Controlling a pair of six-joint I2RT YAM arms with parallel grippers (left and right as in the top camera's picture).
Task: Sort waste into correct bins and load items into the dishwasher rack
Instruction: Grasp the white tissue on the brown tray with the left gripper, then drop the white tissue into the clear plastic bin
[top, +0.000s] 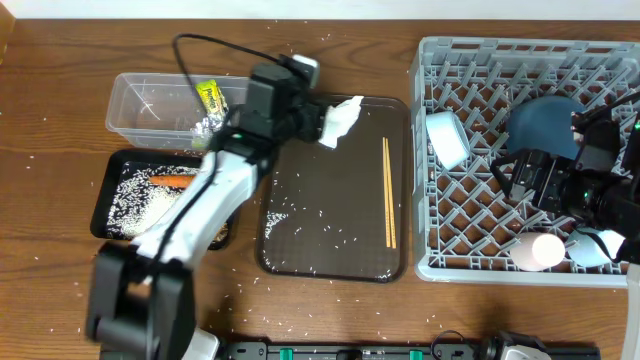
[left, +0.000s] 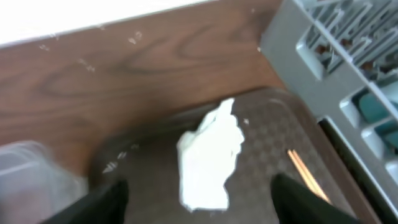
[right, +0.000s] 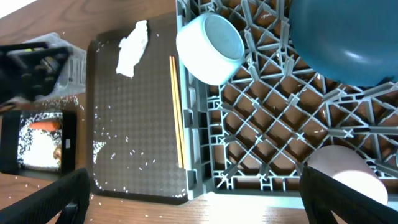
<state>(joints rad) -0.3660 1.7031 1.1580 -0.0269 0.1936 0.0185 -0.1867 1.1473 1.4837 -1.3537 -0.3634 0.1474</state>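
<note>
your left jaws are standing open and empty; white tissue is lying between them, long axis running straight ahead.

Dark-grained wooden table, white band beyond far edge, black rail at near edge, even light.

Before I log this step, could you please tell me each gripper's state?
Left gripper: open over the white tissue, not gripping it.
Right gripper: open, empty.
</note>
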